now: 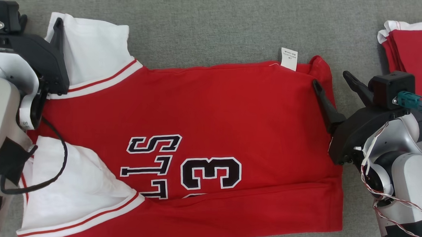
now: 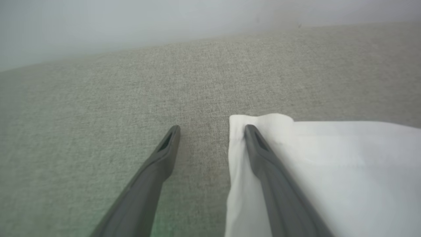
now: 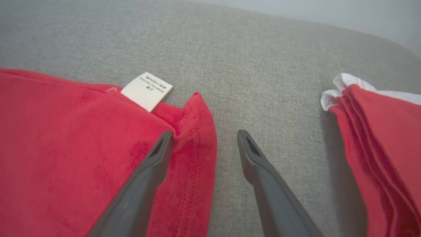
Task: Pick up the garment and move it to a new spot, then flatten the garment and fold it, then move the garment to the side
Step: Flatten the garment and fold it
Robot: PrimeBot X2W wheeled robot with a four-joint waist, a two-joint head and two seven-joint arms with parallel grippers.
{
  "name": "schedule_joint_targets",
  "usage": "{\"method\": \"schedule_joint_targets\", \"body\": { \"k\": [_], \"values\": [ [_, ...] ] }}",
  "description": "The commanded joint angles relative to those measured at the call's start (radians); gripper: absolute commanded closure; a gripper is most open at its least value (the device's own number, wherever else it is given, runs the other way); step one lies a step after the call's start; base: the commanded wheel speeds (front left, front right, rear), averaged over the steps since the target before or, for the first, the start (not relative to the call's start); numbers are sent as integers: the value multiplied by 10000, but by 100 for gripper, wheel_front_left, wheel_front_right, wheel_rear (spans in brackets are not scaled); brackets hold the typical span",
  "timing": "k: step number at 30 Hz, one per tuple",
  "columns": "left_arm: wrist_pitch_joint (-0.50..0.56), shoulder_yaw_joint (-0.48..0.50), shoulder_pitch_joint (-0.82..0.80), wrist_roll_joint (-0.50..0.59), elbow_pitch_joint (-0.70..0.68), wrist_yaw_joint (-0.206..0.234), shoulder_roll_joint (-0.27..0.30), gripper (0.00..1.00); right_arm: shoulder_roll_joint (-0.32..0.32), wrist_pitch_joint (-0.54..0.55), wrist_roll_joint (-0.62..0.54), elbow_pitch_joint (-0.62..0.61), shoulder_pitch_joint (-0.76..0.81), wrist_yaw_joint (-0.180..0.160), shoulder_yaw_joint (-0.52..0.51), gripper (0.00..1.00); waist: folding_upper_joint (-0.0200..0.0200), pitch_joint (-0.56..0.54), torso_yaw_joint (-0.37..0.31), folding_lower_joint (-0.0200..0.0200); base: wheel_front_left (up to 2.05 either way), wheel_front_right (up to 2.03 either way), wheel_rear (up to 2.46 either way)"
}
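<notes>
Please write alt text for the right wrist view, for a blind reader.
Open jaws of the right gripper straddle the edge of a red garment with a white label, lying on grey fabric. More folded red cloth lies at the view's right.

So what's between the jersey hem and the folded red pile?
Bare grey surface, with one jaw of the right gripper over it; clearest in the right wrist view.

Bright, even light, faint shadows; the garment (image 1: 233, 109) glares at its white sleeve (image 2: 345, 171) (left wrist view is hazy).
</notes>
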Motion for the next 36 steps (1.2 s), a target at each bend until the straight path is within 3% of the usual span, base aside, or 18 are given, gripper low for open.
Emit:
{"method": "schedule_joint_targets", "body": {
  "k": [1, 7, 8, 10, 11, 13, 14, 15, 21, 28, 36],
  "values": [
    [33, -108, 51, -2, 222, -103, -64, 0, -10, -51, 50, -4, 72, 2, -17, 0, -1, 91, -91, -1, 0, 0, 0],
    [178, -392, -179, 94, 564, -446, -155, 0, 24, -63, 48, 43, 103, 2, -111, 0, -1, 13, -40, -1, 0, 0, 0],
    [261, -440, -183, 63, 649, -504, -148, 9, 43, -59, 48, 51, 117, 2, -101, 0, -1, -18, -40, -1, 0, 0, 0],
    [414, -517, -178, 23, 829, -624, -120, 41, 58, -49, 60, 68, 141, 2, -94, 0, -1, -69, -41, -1, 0, 0, 0],
    [502, -551, -174, 9, 919, -677, -111, 51, 59, -39, 66, 70, 150, 2, -101, 0, -1, -86, -39, -1, 0, 0, 0],
    [650, -654, -170, -8, 1050, -792, -118, 60, 55, -2, 66, 45, 183, 2, -109, 0, -1, -122, -34, -1, 0, 0, 0],
    [683, -700, -157, 6, 1098, -842, -129, 87, 41, 14, 56, 18, 191, 2, -106, 0, -1, -131, -33, -1, 0, 0, 0],
    [672, -739, -148, 30, 1121, -790, -178, 100, 16, 42, 39, -8, 189, 2, -116, 0, -1, -138, -29, -1, 0, 0, 0],
    [605, -898, -179, 120, 1182, -541, -511, 100, -262, 377, -393, -204, 104, 2, -332, 0, -1, -102, 188, -1, 0, 0, 0],
    [-367, -1191, 227, 406, 1090, 159, -1322, 100, -225, 716, -1495, -775, 484, 2, -1633, 0, -1, -286, 981, -1, 0, 0, 0],
    [-1023, -1309, 315, 157, 1585, 123, -2119, 100, -603, 1407, -1795, -1015, 622, 2, -1734, 0, -1, -579, 1523, -1, 0, 0, 0]
  ]
}}
